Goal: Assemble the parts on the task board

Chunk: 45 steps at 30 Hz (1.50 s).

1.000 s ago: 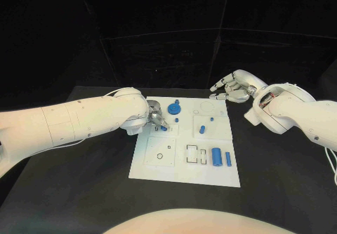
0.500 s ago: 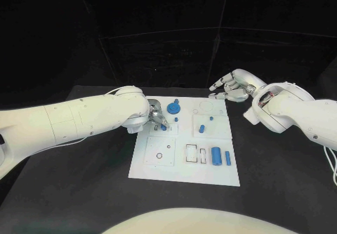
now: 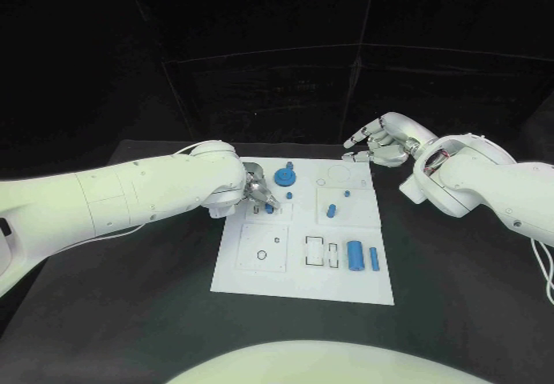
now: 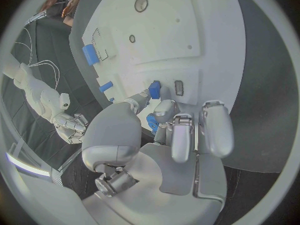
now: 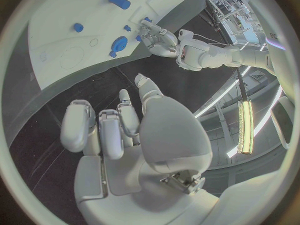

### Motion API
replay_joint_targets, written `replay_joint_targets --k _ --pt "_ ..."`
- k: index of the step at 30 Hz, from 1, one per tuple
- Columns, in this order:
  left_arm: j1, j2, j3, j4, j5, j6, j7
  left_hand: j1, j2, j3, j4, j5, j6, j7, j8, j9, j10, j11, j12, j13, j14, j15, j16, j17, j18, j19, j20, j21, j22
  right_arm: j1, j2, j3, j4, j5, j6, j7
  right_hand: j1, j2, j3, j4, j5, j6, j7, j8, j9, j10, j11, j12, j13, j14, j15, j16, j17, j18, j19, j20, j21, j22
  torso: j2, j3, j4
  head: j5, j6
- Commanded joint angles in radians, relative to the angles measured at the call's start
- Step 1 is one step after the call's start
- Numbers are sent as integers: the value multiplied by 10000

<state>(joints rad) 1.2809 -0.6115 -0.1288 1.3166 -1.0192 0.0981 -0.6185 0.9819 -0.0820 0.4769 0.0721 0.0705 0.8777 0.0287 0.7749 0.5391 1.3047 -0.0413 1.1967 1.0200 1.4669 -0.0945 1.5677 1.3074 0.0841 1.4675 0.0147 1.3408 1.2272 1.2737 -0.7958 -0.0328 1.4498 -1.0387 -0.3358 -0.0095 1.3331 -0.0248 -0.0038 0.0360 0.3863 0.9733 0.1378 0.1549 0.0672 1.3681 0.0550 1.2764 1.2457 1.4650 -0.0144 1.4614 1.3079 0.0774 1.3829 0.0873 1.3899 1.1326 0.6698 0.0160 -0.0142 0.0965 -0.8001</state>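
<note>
We see a small blue part [image 3: 269, 209] pinched by the left robot hand [image 3: 256, 194] over the white board's [image 3: 303, 288] far-left recess; next it likely needs seating squarely. The right robot hand [image 3: 380, 142] hovers past the far edge, fingers loosely spread, grasping nothing.

Both arms [image 3: 127, 196] are smooth, glossy white shells, thick and rounded, with bulbous housings at the joints. Small dark screw holes dot the left arm's casing, and a thin white cable loops along it near the wrist. The right arm [image 3: 485, 188] has an open gap at its wrist joint where reddish wiring shows, and a thin white cable trails beside its far end. The left hand [image 4: 169, 135] and right hand [image 5: 125, 130] are silver-grey metal: a broad domed palm cover, with blocky segmented fingers [image 4: 215, 127] ending in rounded pale pads.
</note>
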Motion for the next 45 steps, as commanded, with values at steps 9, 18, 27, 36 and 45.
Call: replay_joint_targets --k 9,18,27,36,45 --pt "5 34 -1 -93 -67 140 -80 -207 37 -662 259 -29 160 -42 132 18 112 -28 131 59 1039 -82 31 2634 -182 149 -84 106 119 21 12 6 -12 -25 61 19 -38 18 -78 52 40 -64 34 -48 -10 -125 -20 -102 -69 592 -79 -86 428 96 -97 -5 -82 -84 -5 -1 3 -17 4" --pt "3 -23 2 -27 -68 -212 90 -569 -86 -2065 881 -42 225 -108 249 31 190 -77 211 113 1039 -115 31 2634 -203 188 -128 194 276 21 11 6 -16 -25 57 25 -68 9 -101 79 37 -76 36 -55 -10 -151 -18 -134 -104 583 -77 -106 399 103 -116 -3 -105 -124 -4 -9 11 -29 15" --pt "1 -238 165 296 -49 -566 257 -474 -49 -3168 1433 -179 196 -124 316 24 200 -99 233 105 1039 -148 31 2634 -196 175 -145 153 250 20 15 6 -48 -25 29 40 -115 1 -135 121 33 -81 36 -58 -7 -157 -16 -141 -113 581 -75 -114 395 105 -122 -1 -118 -137 -7 -4 5 -37 25" --pt "118 -518 1099 450 33 -182 175 196 102 -3833 1610 -154 -136 -22 217 -45 -211 -19 -177 -505 1039 -93 31 2634 -85 -8 -123 -274 -302 19 30 6 -97 -25 13 41 -137 -1 -150 142 31 -82 36 -58 -6 -159 -16 -144 -119 579 -75 -120 388 106 -124 -1 -124 -145 -5 2 18 -43 63" --pt "601 -299 1305 -828 -8 1055 319 1116 513 -3863 1436 -86 -1272 532 -982 -943 -657 466 -410 -1017 1039 301 31 2634 -16 -178 209 -646 -716 19 53 6 -130 -25 7 28 -137 -1 -150 142 31 -82 36 -58 -6 -159 -16 -144 -119 579 -75 -120 388 106 -124 -1 -124 -145 9 5 -6 8 130"
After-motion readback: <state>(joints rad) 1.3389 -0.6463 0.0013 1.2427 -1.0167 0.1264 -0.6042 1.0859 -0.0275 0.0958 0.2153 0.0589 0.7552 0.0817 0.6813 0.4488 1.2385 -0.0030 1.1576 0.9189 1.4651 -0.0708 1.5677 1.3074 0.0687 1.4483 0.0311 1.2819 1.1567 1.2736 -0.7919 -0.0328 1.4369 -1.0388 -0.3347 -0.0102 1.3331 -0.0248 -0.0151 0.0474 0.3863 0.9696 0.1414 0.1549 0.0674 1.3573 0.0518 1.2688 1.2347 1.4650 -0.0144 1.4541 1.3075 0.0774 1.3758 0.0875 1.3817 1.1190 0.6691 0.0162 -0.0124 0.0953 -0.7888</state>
